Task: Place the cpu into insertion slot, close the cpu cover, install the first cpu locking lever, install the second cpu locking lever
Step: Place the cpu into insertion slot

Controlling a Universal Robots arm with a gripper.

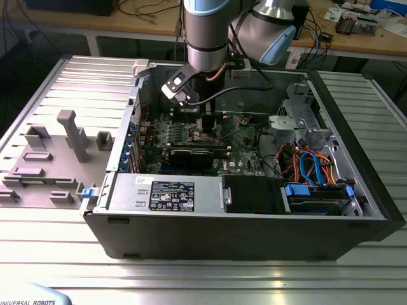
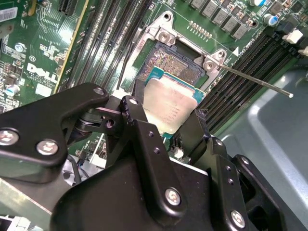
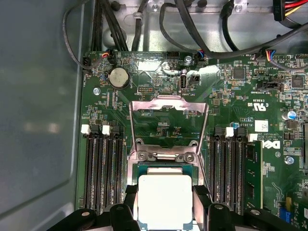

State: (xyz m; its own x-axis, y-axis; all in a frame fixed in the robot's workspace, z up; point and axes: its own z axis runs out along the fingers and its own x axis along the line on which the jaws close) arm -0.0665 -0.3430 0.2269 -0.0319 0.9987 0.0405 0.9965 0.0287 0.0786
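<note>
The jaws are closed on two opposite edges of the cpu, holding it flat. The insertion slot lies just beneath it, partly exposed beyond the chip. The cpu cover stands open, hinged back from the slot.

We see the arm hanging from above with its last link upright and the tool pointing straight down at its low end. The two black fingers are closed on opposite edges of the cpu, pinching it between them.
</note>
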